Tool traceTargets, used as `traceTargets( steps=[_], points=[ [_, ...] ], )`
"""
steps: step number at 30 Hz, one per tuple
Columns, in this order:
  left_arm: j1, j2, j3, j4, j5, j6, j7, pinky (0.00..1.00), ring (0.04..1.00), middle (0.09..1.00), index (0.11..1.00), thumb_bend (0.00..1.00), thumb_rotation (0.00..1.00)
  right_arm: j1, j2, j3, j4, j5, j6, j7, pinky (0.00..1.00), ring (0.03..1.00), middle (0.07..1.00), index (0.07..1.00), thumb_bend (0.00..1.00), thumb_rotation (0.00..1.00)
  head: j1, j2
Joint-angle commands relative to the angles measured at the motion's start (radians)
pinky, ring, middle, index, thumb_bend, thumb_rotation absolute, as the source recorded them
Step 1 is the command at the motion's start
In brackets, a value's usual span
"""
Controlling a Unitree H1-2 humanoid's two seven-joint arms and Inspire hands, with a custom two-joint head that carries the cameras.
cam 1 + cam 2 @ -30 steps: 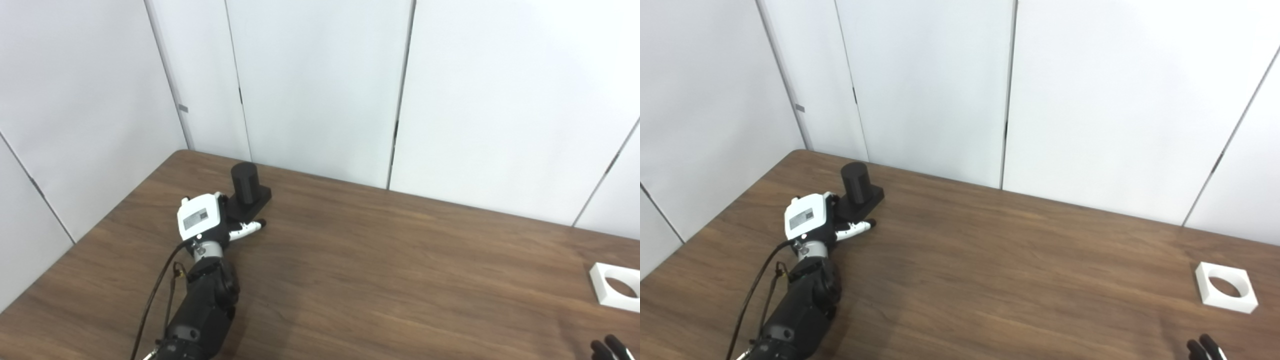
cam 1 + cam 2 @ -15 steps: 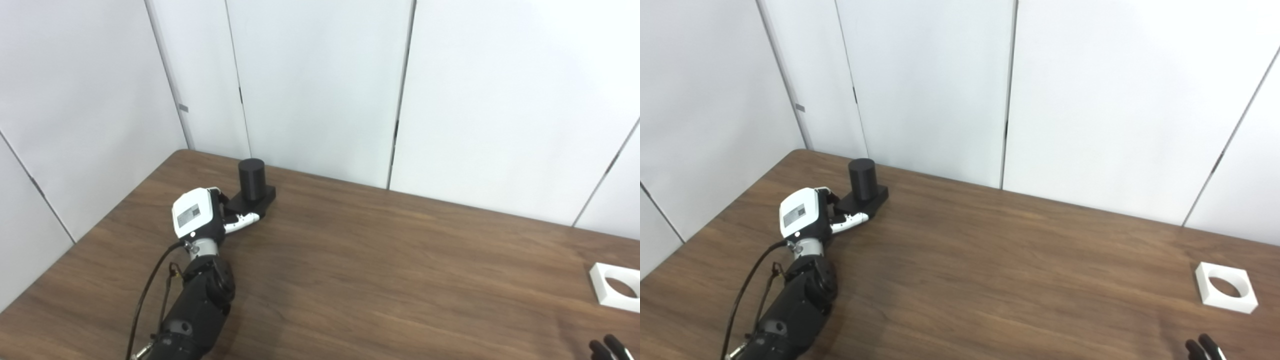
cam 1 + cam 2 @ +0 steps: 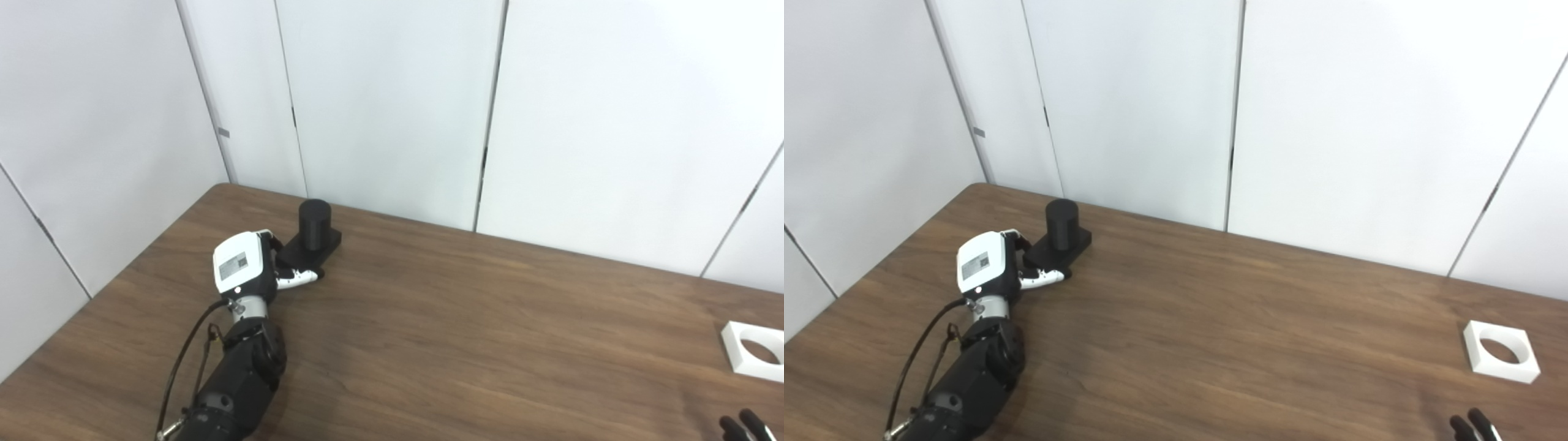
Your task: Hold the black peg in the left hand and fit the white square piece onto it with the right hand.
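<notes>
While left view crops white square piece point(image 3: 1500, 353), right shows it whole.

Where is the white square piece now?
The white square piece lies flat on the table near its right edge, far from the black peg, just beyond the right hand.

The left arm point(image 3: 236, 383) comes up from the bottom edge and reaches far out and a bit to the left. The left hand point(image 3: 245, 269) shows its white back on top, and its fingers point(image 3: 300, 277) are curled around something dark. Only the black fingertips of the right hand point(image 3: 1473, 425) peek in at the bottom right corner, so its pose is hidden.
</notes>
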Motion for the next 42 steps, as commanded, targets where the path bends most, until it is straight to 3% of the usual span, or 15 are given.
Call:
traceTargets(
  steps=[1,14,23,28,33,35,38,42],
  points=[
    [-0.027,0.028,0.0,-0.053,-0.003,-0.02,0.015,0.67,0.715,0.641,0.483,0.52,0.05,-0.001,0.005,0.007,0.001,-0.009,0.025,0.005,0.98,0.955,0.902,0.92,0.64,1.0,0.001,0.0],
    [0.051,0.019,-0.011,-0.223,-0.012,-0.002,-0.05,0.63,0.725,0.66,0.484,0.52,0.06,-0.002,0.002,0.006,0.001,-0.019,0.022,0.004,0.99,0.95,0.892,0.918,0.62,1.0,0.001,0.008],
    [0.156,0.004,-0.018,-0.412,-0.033,-0.076,-0.094,0.62,0.715,0.669,0.485,0.51,0.06,-0.001,0.003,0.006,-0.015,-0.014,0.046,0.003,1.0,0.948,0.884,0.912,0.61,1.0,-0.017,0.022],
    [0.231,-0.031,-0.035,-0.58,-0.041,-0.069,-0.178,0.66,0.748,0.691,0.486,0.51,0.06,0.0,0.005,0.01,-0.026,-0.024,0.057,-0.002,1.0,0.946,0.877,0.905,0.6,1.0,-0.046,0.038],
    [0.324,-0.069,-0.086,-0.712,-0.054,-0.106,-0.268,0.64,0.736,0.692,0.487,0.51,0.06,0.001,0.007,0.017,-0.035,-0.027,0.055,0.0,1.0,0.952,0.883,0.915,0.58,1.0,-0.095,0.07],
    [0.352,-0.085,-0.091,-0.739,-0.067,-0.113,-0.299,0.65,0.74,0.698,0.487,0.51,0.06,0.002,0.008,0.02,-0.039,-0.032,0.053,-0.002,1.0,0.944,0.879,0.911,0.56,1.0,-0.105,0.077],
    [0.393,-0.087,-0.105,-0.747,-0.098,-0.173,-0.342,0.63,0.736,0.701,0.486,0.51,0.06,0.006,0.012,0.025,-0.057,-0.044,0.065,-0.007,1.0,0.938,0.873,0.911,0.51,1.0,-0.13,0.098],
    [0.45,-0.076,-0.135,-0.751,-0.191,-0.228,-0.458,0.68,0.779,0.746,0.487,0.51,0.06,0.01,0.016,0.029,-0.084,-0.042,0.085,-0.006,1.0,0.941,0.874,0.911,0.48,1.0,-0.163,0.121]
  ],
)
